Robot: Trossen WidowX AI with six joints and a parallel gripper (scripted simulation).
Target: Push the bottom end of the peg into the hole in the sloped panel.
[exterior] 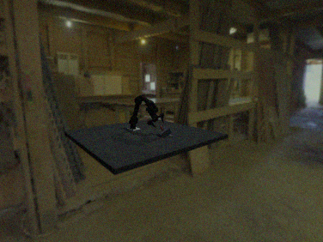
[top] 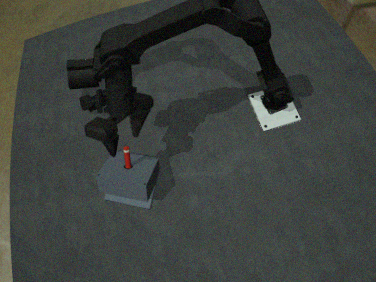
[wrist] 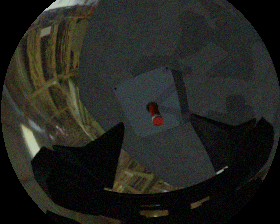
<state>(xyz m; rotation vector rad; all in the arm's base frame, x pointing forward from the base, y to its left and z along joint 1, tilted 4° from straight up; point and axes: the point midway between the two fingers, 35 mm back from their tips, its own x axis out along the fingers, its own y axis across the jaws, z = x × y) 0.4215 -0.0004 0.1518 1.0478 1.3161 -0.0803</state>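
Note:
A red peg (top: 127,158) (wrist: 156,116) with a pale band near its top stands in the hole of the blue-grey sloped panel (top: 112,180) (wrist: 137,120). Its upper part sticks out of the face; how deep its lower end sits is hidden. The panel block also shows small in the exterior view (exterior: 164,133). My gripper (top: 125,145) (wrist: 158,121) is wide open and empty. Its fingers are apart on either side of the peg's line, clear of the peg and above the panel. In the wrist view one finger is at the left and one at the right.
The arm's white base plate (top: 267,122) is at the right in the top view. The arm arches from it over the dark table (top: 225,220) (exterior: 129,154) to the panel. The table's left edge runs near the panel in the top view.

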